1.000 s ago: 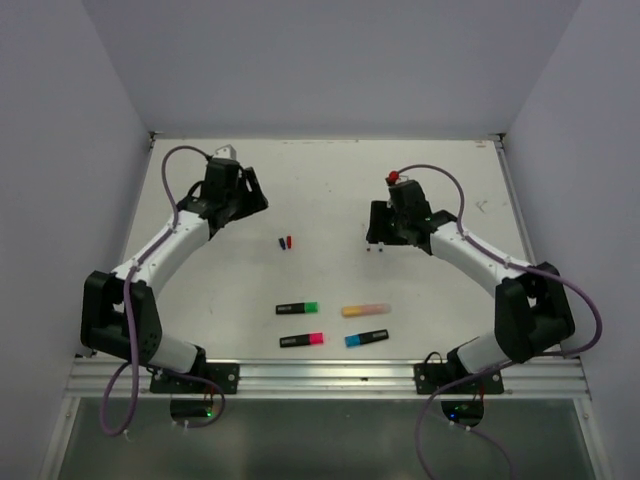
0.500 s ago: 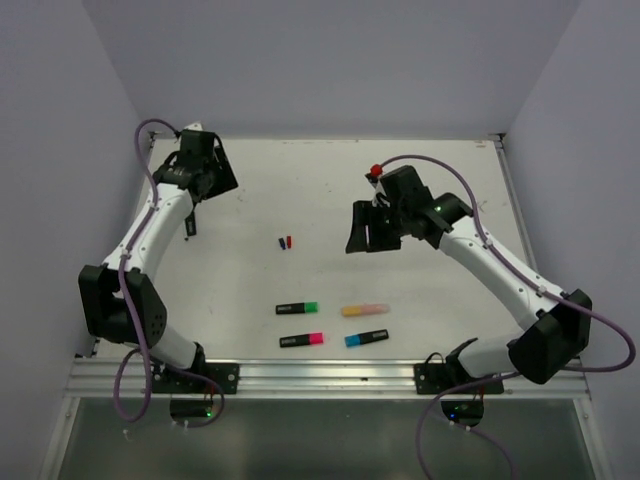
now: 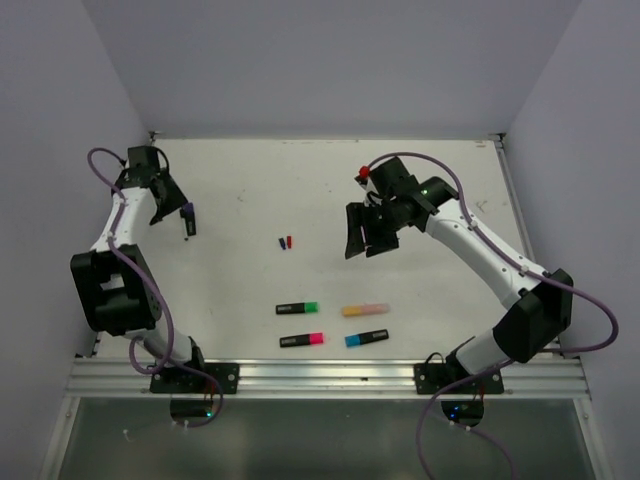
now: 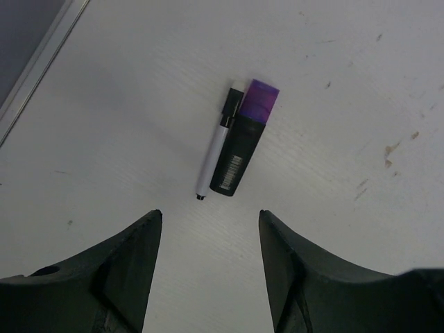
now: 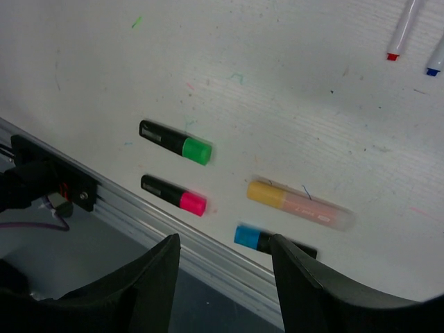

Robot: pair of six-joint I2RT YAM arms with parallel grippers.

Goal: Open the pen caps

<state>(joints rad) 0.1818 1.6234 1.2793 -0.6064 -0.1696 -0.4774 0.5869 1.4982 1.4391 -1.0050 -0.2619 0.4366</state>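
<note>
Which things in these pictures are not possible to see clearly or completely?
- Red-tipped pen and blue-tipped pen: right wrist view, cut off by the top and right edges; only their ends show.
- Red and blue bits: top view, too small to tell cap from pen.
- Black-capped pen: in the top view too small, it merges with the purple highlighter.

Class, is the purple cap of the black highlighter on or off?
On: the chunky purple plastic cap sits flush on the black highlighter barrel; no tip shows.
</note>
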